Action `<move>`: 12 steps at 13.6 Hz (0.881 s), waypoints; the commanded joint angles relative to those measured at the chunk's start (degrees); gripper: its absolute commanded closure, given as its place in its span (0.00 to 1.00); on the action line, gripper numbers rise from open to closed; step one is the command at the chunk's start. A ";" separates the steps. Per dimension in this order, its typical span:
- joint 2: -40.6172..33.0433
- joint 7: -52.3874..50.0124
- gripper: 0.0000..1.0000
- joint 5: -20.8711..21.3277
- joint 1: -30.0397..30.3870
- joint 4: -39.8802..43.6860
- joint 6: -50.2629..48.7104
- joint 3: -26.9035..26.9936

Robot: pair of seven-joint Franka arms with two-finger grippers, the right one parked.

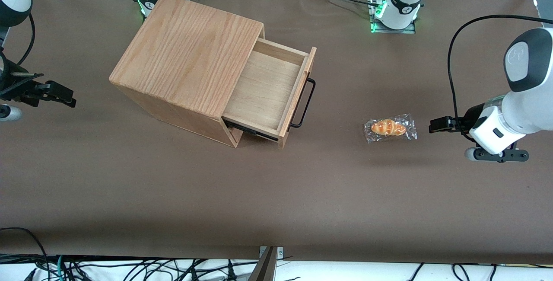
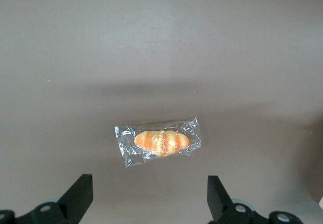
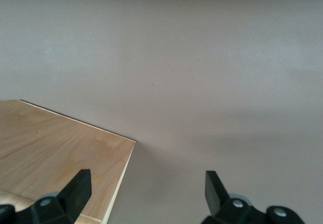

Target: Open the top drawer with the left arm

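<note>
One wooden cabinet [image 1: 190, 62] sits on the brown table [image 1: 276, 194], and its top drawer [image 1: 265, 88] stands pulled well out, showing a bare pale-wood floor; the thin black bar handle [image 1: 303, 103] on the drawer's front faces toward the working arm's end of the table. From that handle, a single wrapped bread roll [image 1: 390, 128] in clear plastic lies on the table, well apart from the cabinet toward the working arm's end, and nothing else lies between the two. The left arm [image 1: 516, 103] hangs farther out still from the cabinet, past the roll, with its gripper [image 1: 440, 124] high above the table and clear of the drawer. In the left wrist view the gripper's two fingers [image 2: 78, 196] are spread wide and grasp nothing, with the roll [image 2: 161, 142] lying on the table well below them.
</note>
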 commanded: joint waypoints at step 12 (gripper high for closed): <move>-0.96 1.45 0.00 6.93 4.68 0.74 0.00 -1.90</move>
